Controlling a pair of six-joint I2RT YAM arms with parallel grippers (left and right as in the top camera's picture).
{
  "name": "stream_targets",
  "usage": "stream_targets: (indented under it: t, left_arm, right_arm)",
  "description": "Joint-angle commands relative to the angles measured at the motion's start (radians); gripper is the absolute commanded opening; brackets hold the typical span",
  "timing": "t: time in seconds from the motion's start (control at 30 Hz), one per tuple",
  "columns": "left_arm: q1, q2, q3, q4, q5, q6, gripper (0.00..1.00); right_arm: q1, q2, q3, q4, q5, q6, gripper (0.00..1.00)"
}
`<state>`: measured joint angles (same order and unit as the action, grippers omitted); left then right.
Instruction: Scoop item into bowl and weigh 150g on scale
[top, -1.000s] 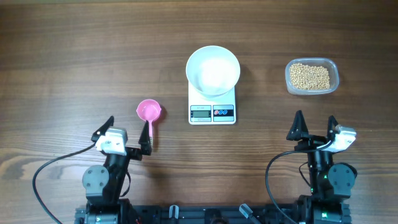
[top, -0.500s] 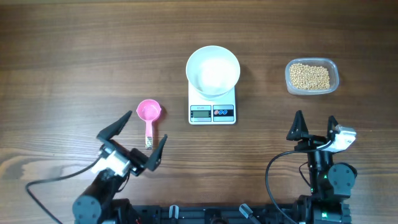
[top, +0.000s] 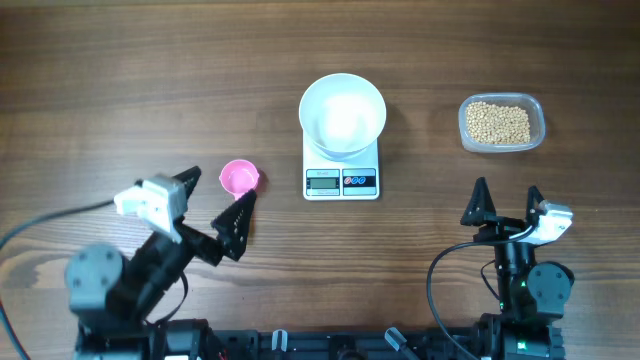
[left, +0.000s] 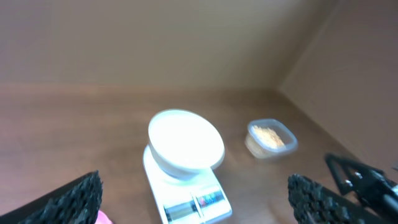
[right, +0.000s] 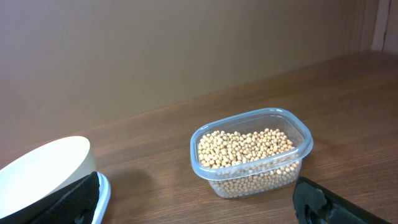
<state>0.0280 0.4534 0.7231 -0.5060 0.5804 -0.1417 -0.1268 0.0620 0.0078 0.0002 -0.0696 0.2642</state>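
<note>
Overhead, bowl (top: 342, 112) sits on scale (top: 342, 182); tub (top: 463, 122) of beans (top: 498, 122) right of it, pink scoop (top: 239, 177) left, handle hidden beneath left gripper (top: 223, 183). Both it and right gripper (top: 507, 188) gape wide, empty.

Open table (top: 420, 130) between scale (top: 341, 181) and tub (top: 541, 122) of beans (top: 500, 123); bowl (top: 342, 113) atop scale as obstacle

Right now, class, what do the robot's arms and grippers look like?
The left arm and right arm are black with rounded joint housings, each carrying a white wrist block and a thin black cable. The left gripper and right gripper have black, pointed, wedge-shaped fingers. Green lights glow on the right arm.
</note>
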Motion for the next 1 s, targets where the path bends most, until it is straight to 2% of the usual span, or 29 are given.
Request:
stream_targets:
  t: [0.0,0.07,0.17,0.3,0.6,0.97]
  left_arm:
    - [-0.004,0.090,0.045,-0.079,0.171,-0.005,1.00]
    - [-0.004,0.121,0.045,-0.093,0.185,-0.007,1.00]
    - [-0.004,0.164,0.048,-0.094,0.186,-0.093,1.00]
    - [-0.004,0.246,0.108,-0.142,0.148,-0.130,1.00]
    - [-0.039,0.611,0.438,-0.585,-0.151,-0.147,1.00]
    - [-0.065,0.920,0.434,-0.636,-0.186,-0.182,1.00]
  right_arm:
    - [0.004,0.002,-0.003,0.001,0.010,0.000,1.00]
    - [0.004,0.002,-0.003,0.001,0.010,0.001,1.00]
    - [0.004,0.002,-0.003,0.001,0.010,0.001,1.00]
    - [0.004,0.002,-0.003,0.001,0.010,0.001,1.00]
    - [0.004,0.002,-0.003,0.001,0.010,0.001,1.00]
    - [0.004,0.002,-0.003,0.001,0.010,0.001,1.00]
